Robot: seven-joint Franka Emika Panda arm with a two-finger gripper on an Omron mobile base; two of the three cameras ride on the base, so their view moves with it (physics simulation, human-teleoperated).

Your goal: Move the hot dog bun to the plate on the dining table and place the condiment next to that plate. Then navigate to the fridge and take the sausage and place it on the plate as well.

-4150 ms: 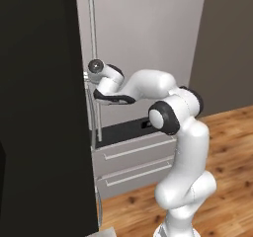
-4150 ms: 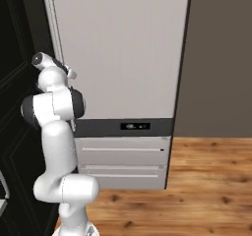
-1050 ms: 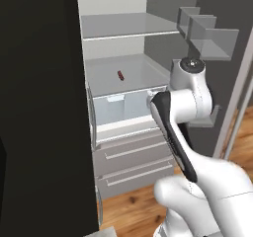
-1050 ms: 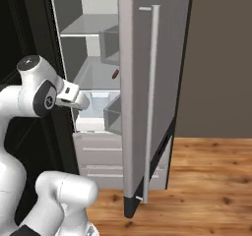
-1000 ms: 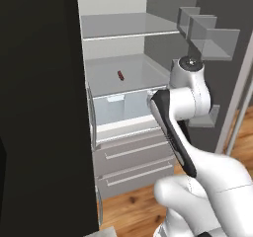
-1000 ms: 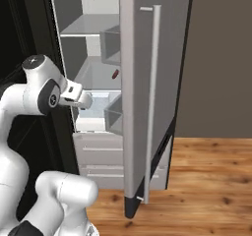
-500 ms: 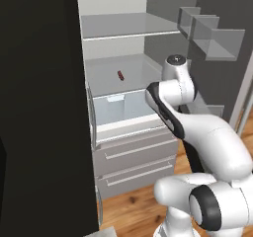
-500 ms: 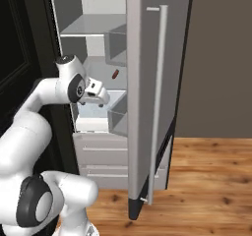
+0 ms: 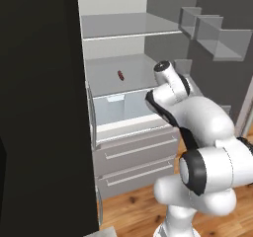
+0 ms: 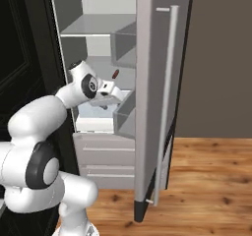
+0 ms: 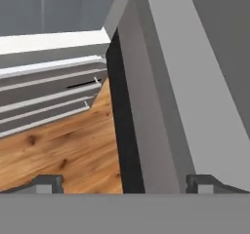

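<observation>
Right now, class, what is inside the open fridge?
On a glass shelf of the fridge lies the sausage, alone. The shelf above looks bare. Below is a pale drawer; its contents are hidden, as are the closed drawers underneath.

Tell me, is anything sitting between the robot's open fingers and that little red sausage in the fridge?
No. In the right base view the gripper hangs just below the sausage, with bare grey shelf around it. The left base view shows the same bare shelf.

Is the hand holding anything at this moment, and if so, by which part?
Nothing is held. The hand is open and empty, while the sausage lies on the fridge shelf.
</observation>
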